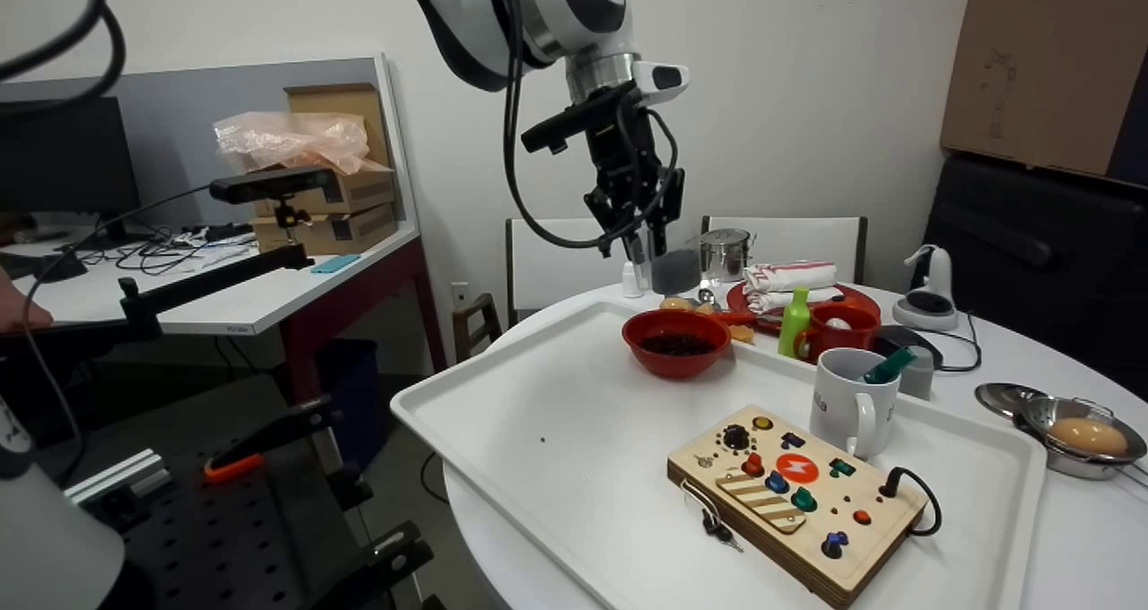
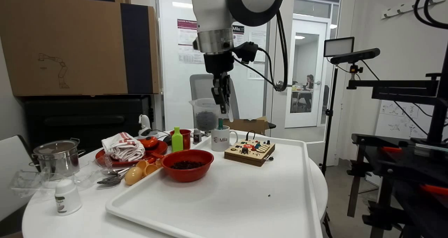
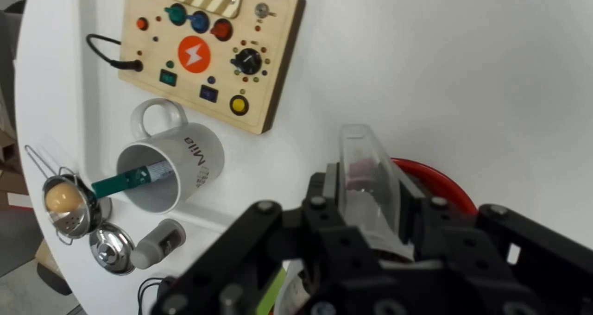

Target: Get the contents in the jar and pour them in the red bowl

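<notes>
While aloft — jar [image 2: 205, 114] off bowl's rim [image 2: 189, 172].

I have my white-and-black jointed robot arm [image 2: 212, 10] reaching down from above in both exterior views, ending at a silver metal wrist collar [image 2: 216, 41]. Beneath it hangs my black two-fingered gripper [image 1: 633, 248], pointing downward and leaning slightly right in both exterior views. In the wrist view I see its grey pads [image 3: 330, 183] clamped from left and right, the gap between them filled by what I'm holding.
</notes>
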You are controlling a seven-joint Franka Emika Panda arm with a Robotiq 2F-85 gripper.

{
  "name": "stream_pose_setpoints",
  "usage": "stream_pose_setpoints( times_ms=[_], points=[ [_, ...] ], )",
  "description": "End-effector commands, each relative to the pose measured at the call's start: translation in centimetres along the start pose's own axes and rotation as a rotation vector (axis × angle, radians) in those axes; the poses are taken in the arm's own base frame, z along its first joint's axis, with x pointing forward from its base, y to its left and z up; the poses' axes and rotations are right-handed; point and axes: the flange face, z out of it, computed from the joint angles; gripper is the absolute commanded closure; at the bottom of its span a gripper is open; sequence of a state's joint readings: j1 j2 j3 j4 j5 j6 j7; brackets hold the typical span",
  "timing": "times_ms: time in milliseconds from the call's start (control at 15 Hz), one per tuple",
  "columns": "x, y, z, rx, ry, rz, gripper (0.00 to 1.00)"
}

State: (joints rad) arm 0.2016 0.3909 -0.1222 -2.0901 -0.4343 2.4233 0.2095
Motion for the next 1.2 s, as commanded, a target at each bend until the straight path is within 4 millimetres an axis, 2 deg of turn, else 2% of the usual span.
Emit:
stream_pose_setpoints(
  times_ms=[0,200,467,533,800,867,1133],
  points=[
    [2.0,1.9,-0.1,-0.110,-0.039,-0.151,0.93],
    [3.1,2.2,0.0,-0.198,-0.067,-0.273,0.93],
    [3.0,1.4,0.2,-0.323,-0.063,-0.422,0.93],
    [2.7,1.6,0.3,-0.266,-0.066,-0.356,0.73],
    [2.7,1.2,0.5,-0.299,-0.063,-0.399,0.73],
    [2.7,1.3,0.2,-0.335,-0.074,-0.415,0.93],
    [2.9,1.7,-0.4,-0.499,-0.160,-0.542,0.93]
  ],
)
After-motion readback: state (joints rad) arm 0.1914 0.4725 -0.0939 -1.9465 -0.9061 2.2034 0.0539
